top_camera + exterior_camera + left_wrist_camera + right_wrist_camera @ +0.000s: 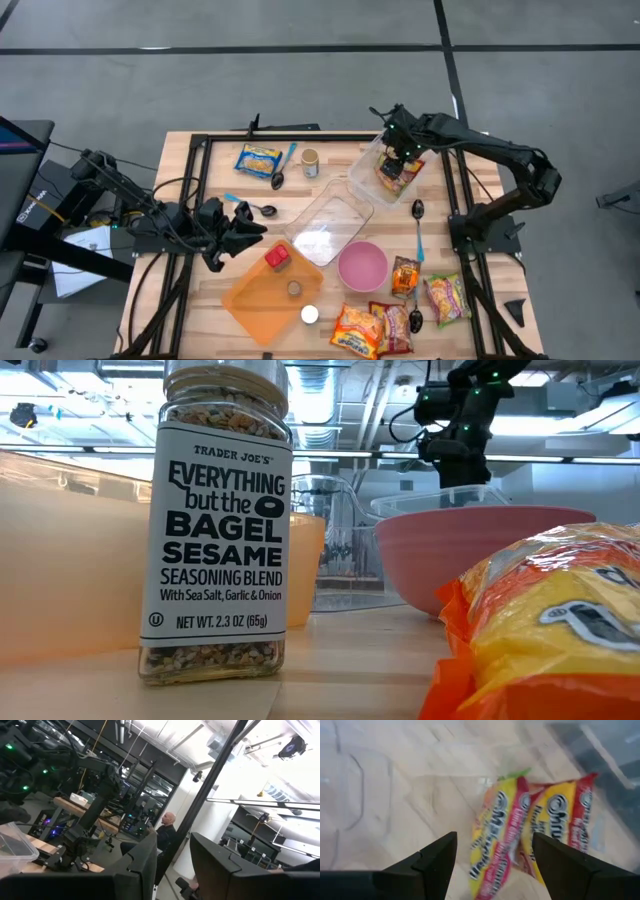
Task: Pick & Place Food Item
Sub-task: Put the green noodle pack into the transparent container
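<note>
Noodle packets (530,832), yellow and red, two of them side by side, lie in the clear tub (372,158) at the far right of the table (465,190). In the high view they show as a dark and red patch inside that tub, directly under my right pincer (398,160). The right wrist view looks down past my two dark fingers (432,857) onto the packets through the tub's open top; the fingers stand wide apart and hold nothing, with the packets lying between and beyond them, not touched.

My left pincer (243,228) waits over the near left part of the table, just left of the orange tray (250,298). Its fingers (145,865) stand a narrow gap apart with nothing between them; its camera looks out into the room, where a person (164,832) sits far off.

Other items noted:
- a larger clear tray (330,218) at the middle of the table
- a pink bowl (362,265) near of it
- more snack packets (375,328) at the near right edge
- a red item (277,257) on the orange tray
- a seasoning jar (218,520) upright, close to the low camera
</note>
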Controlling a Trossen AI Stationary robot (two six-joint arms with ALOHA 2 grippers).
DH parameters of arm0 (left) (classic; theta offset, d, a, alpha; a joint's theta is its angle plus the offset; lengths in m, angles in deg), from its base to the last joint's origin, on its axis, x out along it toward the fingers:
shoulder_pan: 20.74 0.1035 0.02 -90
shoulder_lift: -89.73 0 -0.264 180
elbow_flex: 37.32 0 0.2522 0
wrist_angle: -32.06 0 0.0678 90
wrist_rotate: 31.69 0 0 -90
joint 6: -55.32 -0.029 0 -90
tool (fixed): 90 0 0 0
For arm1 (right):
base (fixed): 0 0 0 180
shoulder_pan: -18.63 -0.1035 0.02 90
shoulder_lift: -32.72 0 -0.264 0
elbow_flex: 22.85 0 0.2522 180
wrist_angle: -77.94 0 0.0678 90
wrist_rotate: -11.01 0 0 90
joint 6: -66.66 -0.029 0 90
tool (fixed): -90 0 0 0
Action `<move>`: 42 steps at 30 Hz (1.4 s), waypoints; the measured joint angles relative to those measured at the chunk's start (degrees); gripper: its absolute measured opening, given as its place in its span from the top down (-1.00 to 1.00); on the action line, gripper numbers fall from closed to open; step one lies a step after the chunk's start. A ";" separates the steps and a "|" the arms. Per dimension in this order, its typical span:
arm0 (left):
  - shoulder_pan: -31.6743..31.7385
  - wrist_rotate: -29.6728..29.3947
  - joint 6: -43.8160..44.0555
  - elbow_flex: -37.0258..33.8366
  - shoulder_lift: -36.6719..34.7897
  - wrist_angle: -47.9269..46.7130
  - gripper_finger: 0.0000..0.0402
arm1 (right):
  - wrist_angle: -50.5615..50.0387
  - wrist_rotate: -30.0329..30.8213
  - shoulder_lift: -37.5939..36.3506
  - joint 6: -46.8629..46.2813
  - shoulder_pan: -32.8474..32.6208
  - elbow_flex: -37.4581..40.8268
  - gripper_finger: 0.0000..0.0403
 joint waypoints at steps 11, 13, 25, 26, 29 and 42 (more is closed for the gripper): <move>0.00 0.54 0.02 0.00 0.02 0.00 0.44 | -0.65 0.40 5.66 -2.30 -3.35 0.00 -0.27; 0.00 0.56 0.02 0.00 0.02 -0.01 0.44 | -0.86 -0.39 6.84 -2.30 -3.57 0.00 -0.27; 0.00 0.56 0.06 0.00 0.02 0.01 0.44 | -2.00 7.43 10.14 -2.30 -0.26 0.02 -0.27; 0.00 0.56 0.08 0.00 0.02 0.00 0.44 | -2.16 8.45 10.11 -2.27 0.12 0.02 -0.27; 0.00 0.56 0.11 0.00 0.02 0.01 0.44 | -2.14 10.37 9.82 -2.25 0.44 0.04 -0.27; 0.00 0.56 0.02 0.00 0.02 -0.01 0.44 | 0.48 7.24 1.75 -2.56 -3.13 0.04 -0.26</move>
